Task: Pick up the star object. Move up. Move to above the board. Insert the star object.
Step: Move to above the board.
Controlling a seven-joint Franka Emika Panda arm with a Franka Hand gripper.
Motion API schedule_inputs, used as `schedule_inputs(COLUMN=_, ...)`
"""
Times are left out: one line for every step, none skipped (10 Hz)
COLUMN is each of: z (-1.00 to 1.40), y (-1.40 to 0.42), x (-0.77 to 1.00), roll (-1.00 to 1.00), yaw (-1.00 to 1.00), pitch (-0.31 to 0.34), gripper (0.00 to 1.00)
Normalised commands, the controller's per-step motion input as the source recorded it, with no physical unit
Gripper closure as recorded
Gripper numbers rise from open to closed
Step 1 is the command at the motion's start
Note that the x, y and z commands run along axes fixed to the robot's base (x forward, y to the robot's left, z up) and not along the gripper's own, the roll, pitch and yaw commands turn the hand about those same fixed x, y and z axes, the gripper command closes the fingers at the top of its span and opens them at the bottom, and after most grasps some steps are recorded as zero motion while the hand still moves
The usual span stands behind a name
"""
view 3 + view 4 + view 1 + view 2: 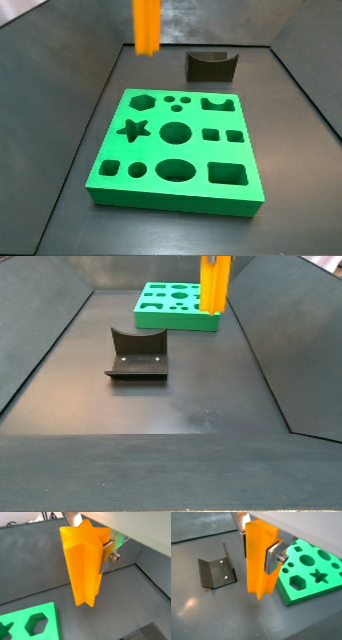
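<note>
1. The bench (54, 120), a dark grey walled floor, carries the board and the fixture, which stand apart.
2. The board (174, 195), bright green, lies flat with its cutouts facing up; its star hole (131, 129) is empty in a side view.
3. The star (260, 559), a tall orange prism, hangs upright and clear of the bench, its lower end free in both wrist views. It is off the board's edge rather than over the star hole, as far as the wrist views show.
4. The fixture (136, 354), a dark L-shaped bracket, stands empty.
5. The end effector (261, 551) pinches the star near its top, silver fingers (274, 556) pressed on opposite sides.
6. Judged from this: picking up and lifting look done; moving above the board looks under way or pending, and insertion is left.
</note>
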Motion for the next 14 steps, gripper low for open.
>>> schedule_inputs(z=1.0, y=-0.23, x=-0.07, roll=-0.04, yaw=0.03, pitch=0.073, gripper=1.0)
schedule_inputs(z=1.0, y=-0.19, x=-0.06, roll=-0.04, yaw=0.02, pitch=0.071, gripper=1.0)
schedule_inputs(z=0.93, y=-0.15, x=-0.04, roll=-0.05, yaw=0.03, pitch=0.068, gripper=1.0)
schedule_inputs(z=0.78, y=-0.1, x=-0.03, roll=-0.05, yaw=0.02, pitch=0.064, gripper=1.0)
schedule_inputs(z=0.64, y=-0.07, x=-0.02, roll=-0.05, yaw=0.02, pitch=0.061, gripper=1.0)
schedule_inputs(z=0.49, y=-0.04, x=-0.01, roll=-0.06, yaw=0.01, pitch=0.063, gripper=1.0)
schedule_inputs(z=0.31, y=-0.02, x=0.0, roll=-0.07, yaw=0.01, pitch=0.064, gripper=1.0)
schedule_inputs(z=0.28, y=-1.0, x=0.36, roll=0.02, yaw=-1.0, pitch=0.041, gripper=1.0)
schedule_inputs(z=0.24, y=-1.0, x=0.36, roll=0.04, yaw=-1.0, pitch=0.052, gripper=1.0)
schedule_inputs(z=0.24, y=-1.0, x=0.38, roll=0.05, yaw=-1.0, pitch=0.079, gripper=1.0)
schedule_inputs(z=0.25, y=-1.0, x=0.41, roll=0.02, yaw=-1.0, pitch=0.153, gripper=1.0)
schedule_inputs(z=0.25, y=-1.0, x=0.43, roll=0.02, yaw=-0.79, pitch=0.213, gripper=1.0)
schedule_inputs(z=0.25, y=-1.0, x=0.47, roll=0.04, yaw=-0.53, pitch=0.219, gripper=1.0)
schedule_inputs(z=0.25, y=-0.98, x=0.5, roll=0.03, yaw=-0.39, pitch=0.218, gripper=1.0)
